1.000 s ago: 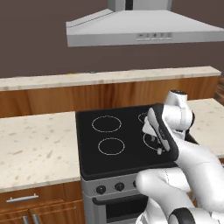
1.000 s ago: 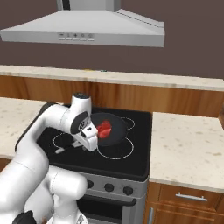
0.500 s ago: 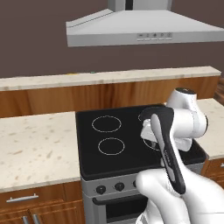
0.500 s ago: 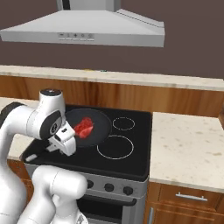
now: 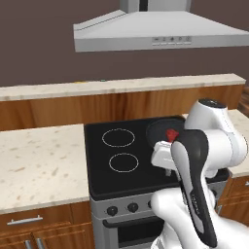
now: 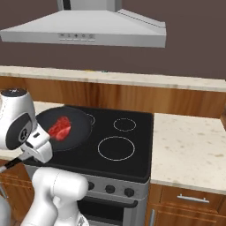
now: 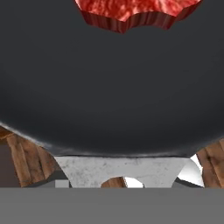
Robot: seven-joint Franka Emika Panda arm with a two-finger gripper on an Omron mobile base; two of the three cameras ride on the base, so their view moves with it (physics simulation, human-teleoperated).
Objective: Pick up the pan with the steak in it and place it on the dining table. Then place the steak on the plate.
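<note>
The pan [image 6: 65, 128], a rigid and likely weighty item, is carried clear above the stovetop [image 6: 119, 145] with the loose steak [image 6: 60, 127] resting inside, the gripper [image 6: 36, 148] clamped on its handle end, the proper hold provided it remains level.

The pan [image 6: 73, 128] looked matt black and smooth, and the steak [image 6: 59, 128] in it was red and lumpy (raw-looking). The stovetop [image 6: 119, 141] was glossy black, beside speckled stone counters [image 5: 39, 163] on wood.
</note>
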